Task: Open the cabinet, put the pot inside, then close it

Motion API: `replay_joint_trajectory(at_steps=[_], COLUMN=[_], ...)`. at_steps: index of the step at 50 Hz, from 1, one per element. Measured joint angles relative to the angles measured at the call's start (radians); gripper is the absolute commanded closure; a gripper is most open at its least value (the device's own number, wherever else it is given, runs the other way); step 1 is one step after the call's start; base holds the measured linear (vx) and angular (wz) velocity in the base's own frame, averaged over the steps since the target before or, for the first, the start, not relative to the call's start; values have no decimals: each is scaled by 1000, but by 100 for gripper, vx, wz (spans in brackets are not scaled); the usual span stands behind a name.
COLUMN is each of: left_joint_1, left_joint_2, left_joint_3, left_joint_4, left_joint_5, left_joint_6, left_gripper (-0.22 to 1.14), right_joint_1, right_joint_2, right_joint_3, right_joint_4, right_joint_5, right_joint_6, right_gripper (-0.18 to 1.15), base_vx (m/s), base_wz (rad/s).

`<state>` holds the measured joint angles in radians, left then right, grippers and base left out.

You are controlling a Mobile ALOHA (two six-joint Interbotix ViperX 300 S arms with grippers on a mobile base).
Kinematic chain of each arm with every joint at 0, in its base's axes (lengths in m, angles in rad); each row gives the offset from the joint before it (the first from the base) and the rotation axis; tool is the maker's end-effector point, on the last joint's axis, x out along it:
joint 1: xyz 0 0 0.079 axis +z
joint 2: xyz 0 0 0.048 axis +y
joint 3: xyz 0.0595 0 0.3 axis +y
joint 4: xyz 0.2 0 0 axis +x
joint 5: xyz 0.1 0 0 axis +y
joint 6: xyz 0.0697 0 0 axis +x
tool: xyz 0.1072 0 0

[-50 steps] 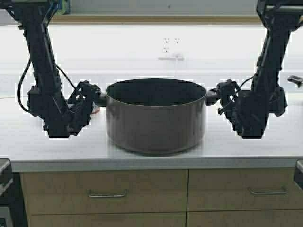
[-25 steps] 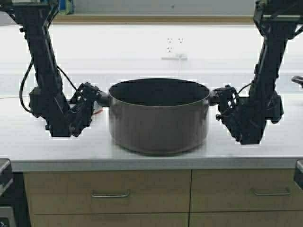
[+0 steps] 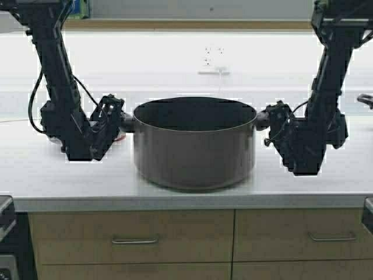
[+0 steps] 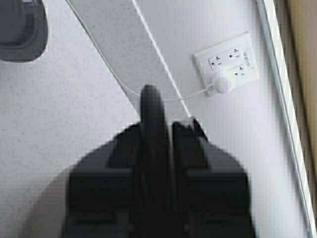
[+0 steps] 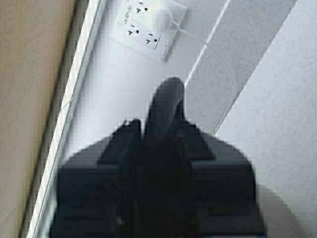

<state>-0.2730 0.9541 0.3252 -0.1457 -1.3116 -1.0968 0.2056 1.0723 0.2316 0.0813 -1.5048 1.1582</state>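
Now we see the pot (image 3: 194,146) at the frame's centre on the white bench (image 3: 46,175). Our left gripper (image 3: 119,121) and right gripper (image 3: 265,120) each have jaws closing on a side handle. Behind, a wall outlet (image 3: 211,60) sits mid-frame; tan drawers (image 3: 131,236) run along the bottom.

A pale countertop (image 3: 46,181) carries the pot (image 3: 194,146), which stands near its front edge.
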Motion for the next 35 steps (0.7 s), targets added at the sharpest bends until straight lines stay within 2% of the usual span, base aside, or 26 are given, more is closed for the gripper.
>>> replay_joint_trajectory(at_steps=[3,11,35], left_joint_1=[0,0,-11], left_joint_2=[-2,-18,-86], left_joint_3=[8,38,190], left_joint_4=[-9,-15,-18], left_joint_5=[-2,-12,-94], left_joint_6=[0,0,8], left_gripper=[85,90,90], right_joint_1=[-2,0,23], right_joint_2=[-2,-5,-48], right_joint_3=[5,12,130], right_joint_4=[3,0,2], right_joint_5=[-8,-31,-91], right_joint_6=[0,9,11], right_gripper=[89,89,89], base_vx=[0,0,0], base_wz=[0,0,0])
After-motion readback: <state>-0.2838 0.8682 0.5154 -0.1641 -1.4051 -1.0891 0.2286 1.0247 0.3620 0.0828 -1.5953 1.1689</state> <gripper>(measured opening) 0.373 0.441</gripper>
